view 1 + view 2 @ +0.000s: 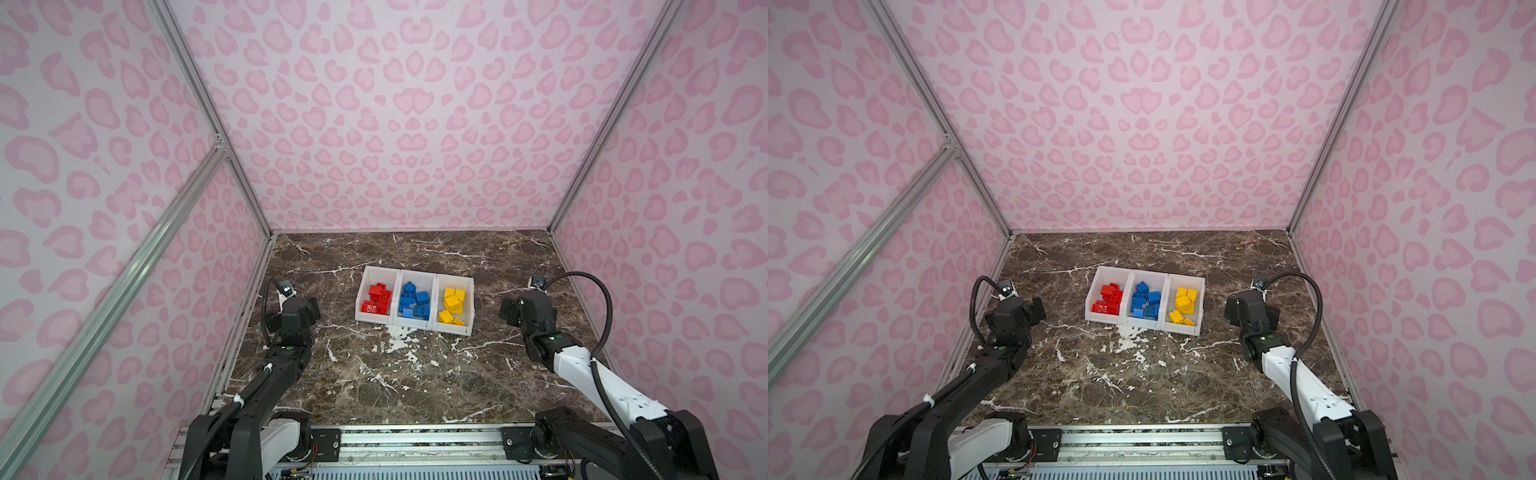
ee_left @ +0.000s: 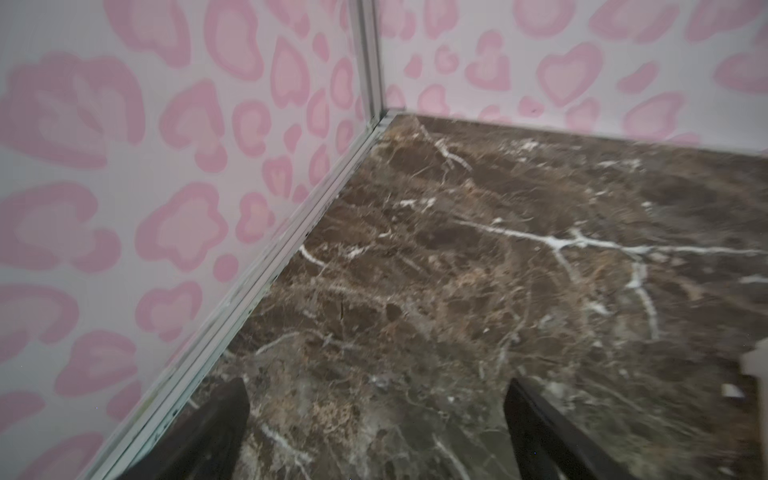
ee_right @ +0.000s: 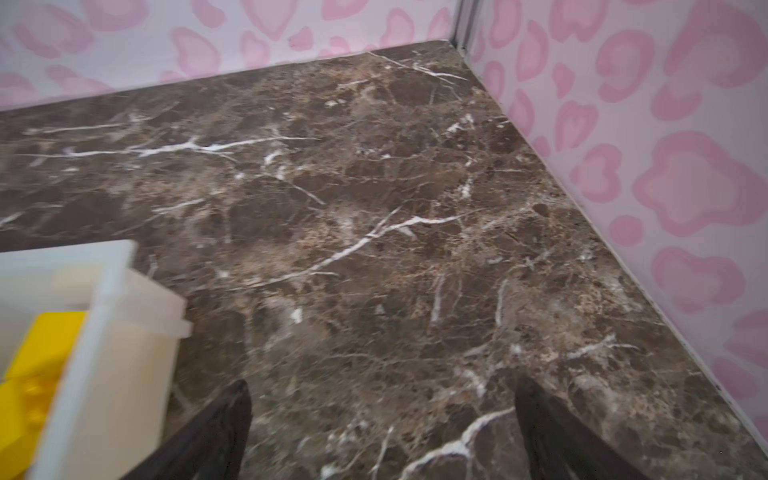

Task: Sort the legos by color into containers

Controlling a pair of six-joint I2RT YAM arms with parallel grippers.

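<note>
a: three bins joined in a row, middle of the table. no loose bricks on the table that i can find in both top views.

b: agreed. contents: red bricks in the left bin, blue bricks in the middle one, yellow bricks in the right one. no colour mixed in, as far as i can tell.

a: so the sorting looks done. my reading: nothing left to pick. next move calls only for a check for a stray brick hidden behind the arms, then parking them.

b: now the grippers. left gripper near the left wall, well apart from the bins. fingers spread wide, bare table between them, holding nothing.

a: right gripper near the outer wall of the yellow bin, not touching it. fingers spread wide too, empty.
</note>
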